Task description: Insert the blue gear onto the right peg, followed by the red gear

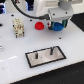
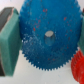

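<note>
The gripper (image 1: 58,22) has its fingers around the blue gear (image 2: 47,36) beside the red gear (image 2: 79,62); finger spread can't be told; an off-centre grasp could tilt it, missing the right peg (image 1: 50,50)

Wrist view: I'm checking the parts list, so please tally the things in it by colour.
Blue: 1, the flat round blue plastic gear
Red: 1, the small round red plastic gear
Total: 2
</note>
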